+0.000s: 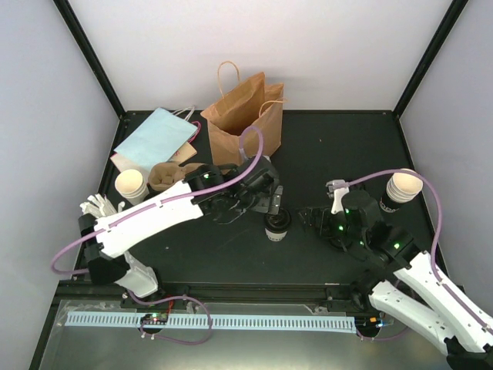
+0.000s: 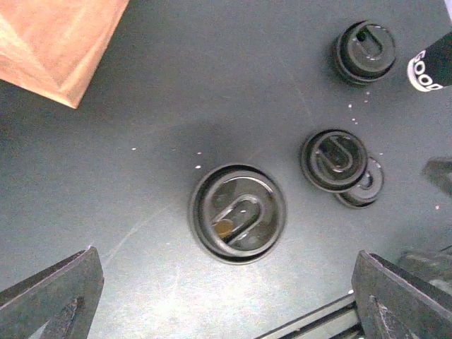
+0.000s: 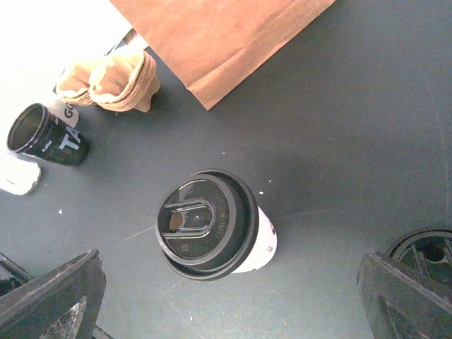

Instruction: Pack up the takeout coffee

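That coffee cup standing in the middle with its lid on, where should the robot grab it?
Probably on the paper wall just below the lid, coming in from the side. The cup stands upright, its lid is wider than the wall, and squeezing the lid might pop it off.

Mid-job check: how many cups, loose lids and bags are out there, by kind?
Lidded cup: 1
Open cups: 2 stacks
Loose lids: 3
Brown bag: 1
Pale-blue bag: 1
Total: 8, counting each stack as one
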`<action>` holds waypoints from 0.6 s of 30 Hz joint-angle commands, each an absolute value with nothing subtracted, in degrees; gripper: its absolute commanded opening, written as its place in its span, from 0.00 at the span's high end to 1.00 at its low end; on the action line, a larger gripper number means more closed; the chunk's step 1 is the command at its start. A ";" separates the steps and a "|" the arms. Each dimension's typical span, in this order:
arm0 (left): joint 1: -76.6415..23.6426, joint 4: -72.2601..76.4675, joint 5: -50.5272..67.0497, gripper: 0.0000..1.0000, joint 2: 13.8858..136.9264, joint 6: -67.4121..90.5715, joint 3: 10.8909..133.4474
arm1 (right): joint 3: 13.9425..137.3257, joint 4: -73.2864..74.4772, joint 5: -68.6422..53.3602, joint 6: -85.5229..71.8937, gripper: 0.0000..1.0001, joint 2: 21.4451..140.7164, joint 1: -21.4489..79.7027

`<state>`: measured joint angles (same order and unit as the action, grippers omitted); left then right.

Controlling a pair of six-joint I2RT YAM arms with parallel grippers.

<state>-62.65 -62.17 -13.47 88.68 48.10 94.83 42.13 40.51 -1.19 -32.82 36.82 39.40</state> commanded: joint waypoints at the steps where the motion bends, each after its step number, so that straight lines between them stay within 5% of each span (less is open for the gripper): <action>1: -59.95 -59.73 -12.86 0.01 82.55 41.13 88.89 | 47.78 45.20 -1.99 -28.32 0.00 40.57 39.42; 9: -51.06 -44.45 -4.53 0.01 62.14 33.67 67.07 | 56.99 49.92 1.12 -25.04 0.00 48.27 39.46; 18: -37.24 -44.90 5.13 0.01 52.59 25.81 61.01 | 61.75 51.34 3.41 -20.79 0.00 53.69 39.41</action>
<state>-41.47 -46.72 -1.28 53.82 31.29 62.02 58.96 49.67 3.18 -25.28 51.64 39.40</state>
